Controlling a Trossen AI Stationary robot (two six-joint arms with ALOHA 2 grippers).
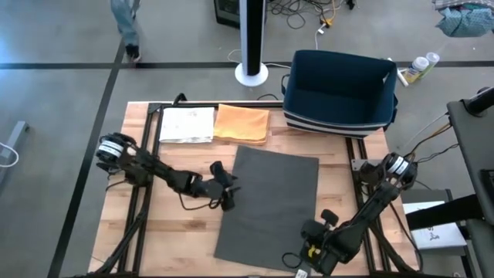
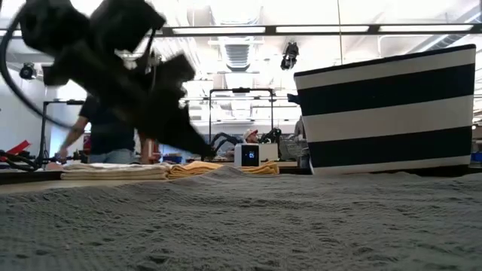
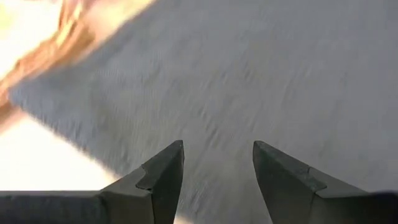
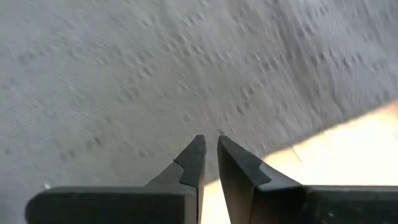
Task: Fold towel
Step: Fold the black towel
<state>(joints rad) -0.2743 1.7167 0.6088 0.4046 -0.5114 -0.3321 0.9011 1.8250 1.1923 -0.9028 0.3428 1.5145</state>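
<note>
A dark grey towel [image 1: 270,202] lies spread flat on the wooden table [image 1: 177,232]; it fills the foreground of the low view [image 2: 248,218]. My left gripper [image 1: 231,193] is open at the towel's left edge, its fingers over the cloth in the left wrist view [image 3: 217,149]. It shows as a dark blurred shape in the low view [image 2: 199,147]. My right gripper [image 1: 302,255] is at the towel's near right corner, its fingers shut over the towel's edge in the right wrist view [image 4: 211,142], with nothing between them.
A navy and white striped basket [image 1: 340,93] stands at the far right of the table. A folded white towel [image 1: 187,123] and a folded orange towel [image 1: 242,123] lie side by side at the far left. A person [image 1: 123,23] walks on the floor beyond the table.
</note>
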